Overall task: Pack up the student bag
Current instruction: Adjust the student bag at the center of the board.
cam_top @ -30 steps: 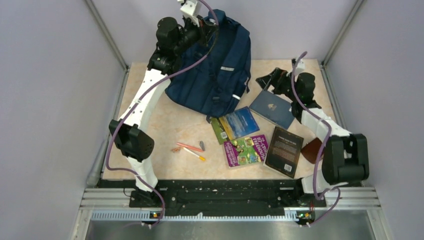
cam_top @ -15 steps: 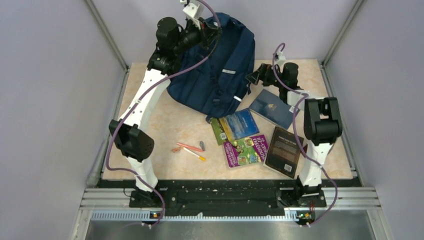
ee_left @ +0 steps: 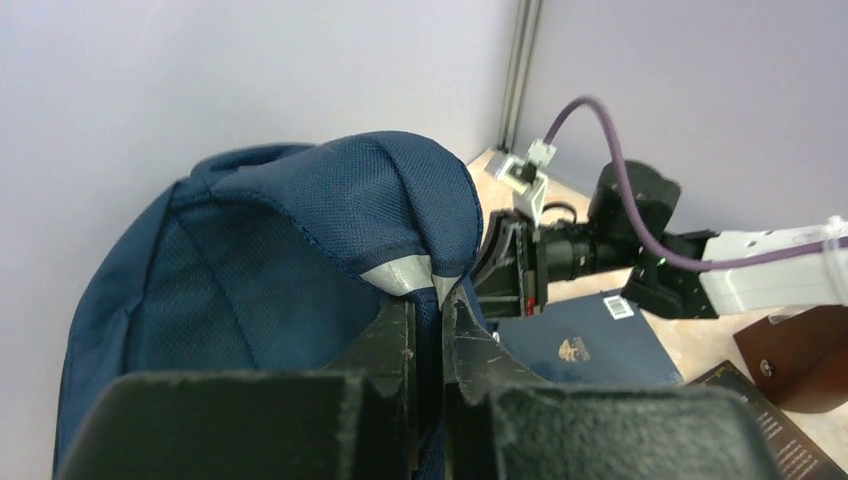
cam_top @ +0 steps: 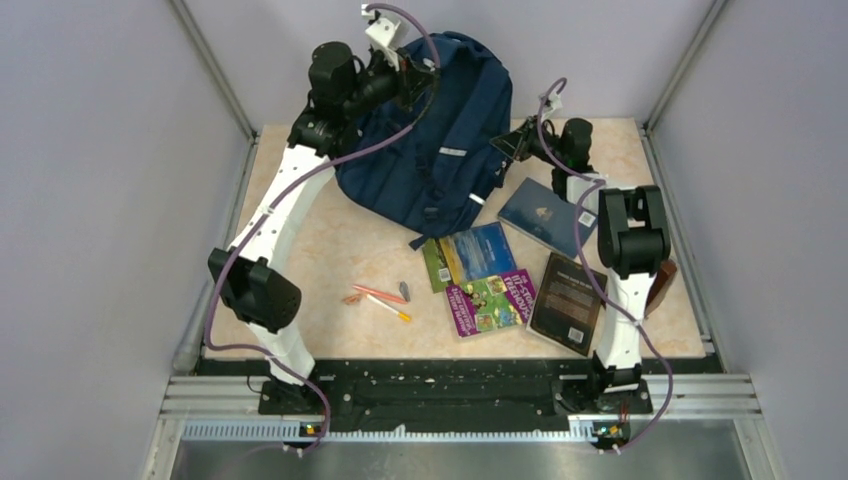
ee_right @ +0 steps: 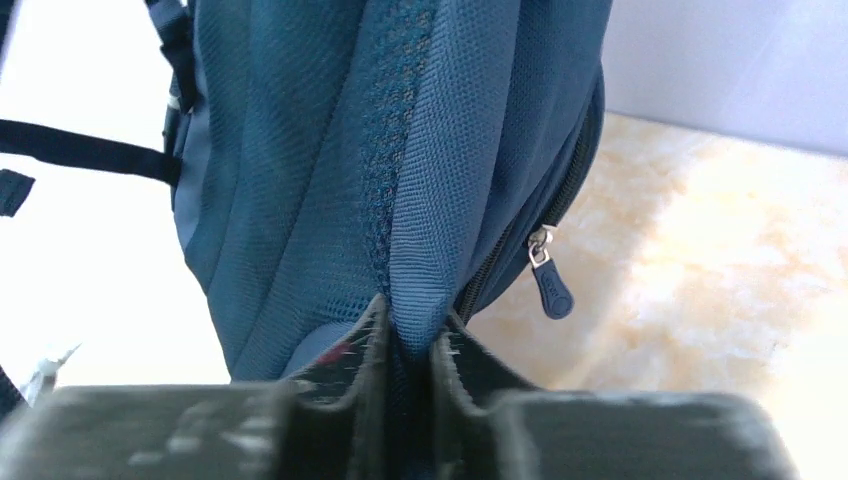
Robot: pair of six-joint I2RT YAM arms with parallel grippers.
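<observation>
The student bag (cam_top: 440, 150), a navy-blue backpack with thin grey stripes, stands propped up at the back of the table. My left gripper (cam_top: 415, 70) is shut on a fold of fabric at its top, next to a grey reflective patch (ee_left: 405, 275); the left wrist view shows the jaws (ee_left: 428, 310) pinching navy cloth. My right gripper (cam_top: 505, 148) is at the bag's right side, shut on a fold of blue fabric (ee_right: 408, 335) beside a zip. A blue zip pull (ee_right: 551, 290) hangs just right of it.
Books lie right of centre: a navy one (cam_top: 543, 217), a blue-and-green one (cam_top: 475, 250), a purple one (cam_top: 490, 298) and a black one (cam_top: 568, 300). Pens and a small grey item (cam_top: 380, 297) lie left of them. A brown pouch (cam_top: 662, 283) sits by the right edge.
My right arm has swung left from over the navy book to the bag's side, and its jaws have shut on the fabric. The left gripper still holds the bag's top.
</observation>
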